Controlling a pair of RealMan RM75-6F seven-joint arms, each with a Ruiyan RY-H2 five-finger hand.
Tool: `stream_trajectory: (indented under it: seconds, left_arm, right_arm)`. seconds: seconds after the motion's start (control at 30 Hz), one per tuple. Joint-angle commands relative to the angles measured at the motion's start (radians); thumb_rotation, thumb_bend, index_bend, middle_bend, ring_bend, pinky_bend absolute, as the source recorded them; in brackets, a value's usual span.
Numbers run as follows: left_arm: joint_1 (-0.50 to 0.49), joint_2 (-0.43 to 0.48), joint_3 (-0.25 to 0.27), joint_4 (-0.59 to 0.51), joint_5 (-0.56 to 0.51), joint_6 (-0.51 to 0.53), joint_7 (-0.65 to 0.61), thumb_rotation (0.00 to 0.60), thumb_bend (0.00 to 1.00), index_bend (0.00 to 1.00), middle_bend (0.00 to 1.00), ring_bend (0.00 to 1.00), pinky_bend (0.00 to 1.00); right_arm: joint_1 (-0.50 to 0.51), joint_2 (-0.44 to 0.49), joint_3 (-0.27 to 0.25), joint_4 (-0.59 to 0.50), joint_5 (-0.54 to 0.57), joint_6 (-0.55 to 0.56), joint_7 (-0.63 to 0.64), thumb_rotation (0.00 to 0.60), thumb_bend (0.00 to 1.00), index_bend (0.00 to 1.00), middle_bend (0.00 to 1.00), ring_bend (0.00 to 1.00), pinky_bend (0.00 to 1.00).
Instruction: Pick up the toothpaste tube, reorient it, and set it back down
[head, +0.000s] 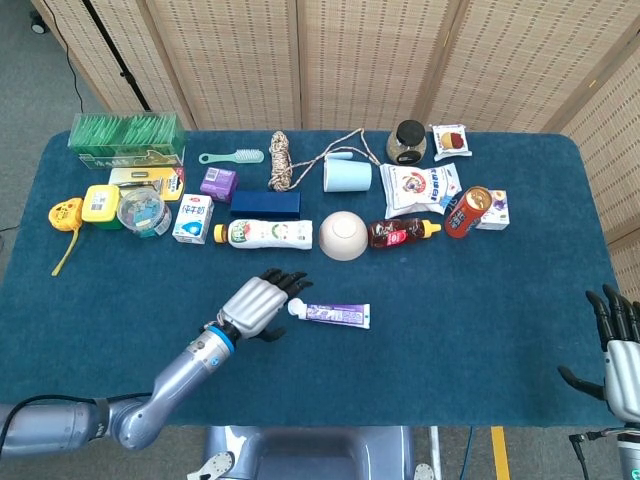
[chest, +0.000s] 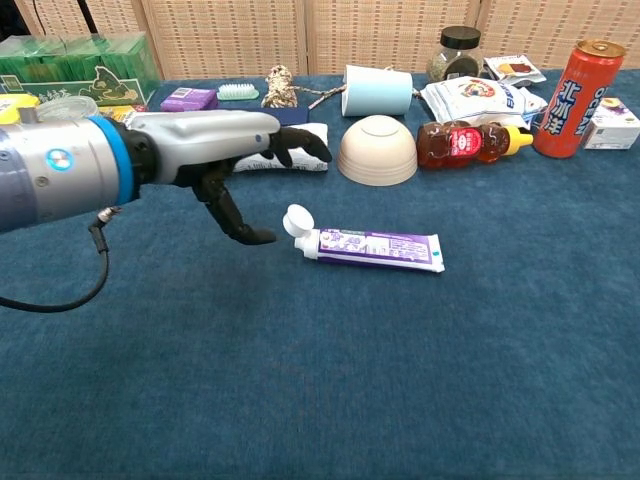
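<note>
1. Tube (head: 337, 314): I see it flat on the tabletop (head: 450, 330), frame centre, cap pointing left.
2. Left robot hand (head: 258, 303): released, fingers spread, just left of the cap, holding nothing.
3. Right robot hand (head: 618, 345): lower right edge, fingers apart, empty.

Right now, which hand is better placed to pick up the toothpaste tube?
The left hand. It hovers open right beside the cap end of the toothpaste tube, while the right hand sits far off at the table's corner.
</note>
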Motion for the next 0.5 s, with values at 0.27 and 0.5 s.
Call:
stream_trajectory:
  seconds: [0.27,0.5]
  left_arm:
    - [-0.145,-0.185,0.014,0.141,-0.163,0.012,0.114,0.6,0.26,0.23,0.16,0.23,0.13]
    - [-0.185,-0.281,-0.001,0.215,-0.205,0.082,0.136,0.6,0.26,0.26,0.19,0.27,0.13]
  right_arm:
    - [-0.012,0.008,-0.004,0.001,-0.003,0.014,0.008,0.6,0.0,0.0,0.0,0.0,0.0]
    - [-0.023,0.014,-0.007,-0.003,-0.004,0.026,0.01,0.6,0.0,0.0,0.0,0.0,0.0]
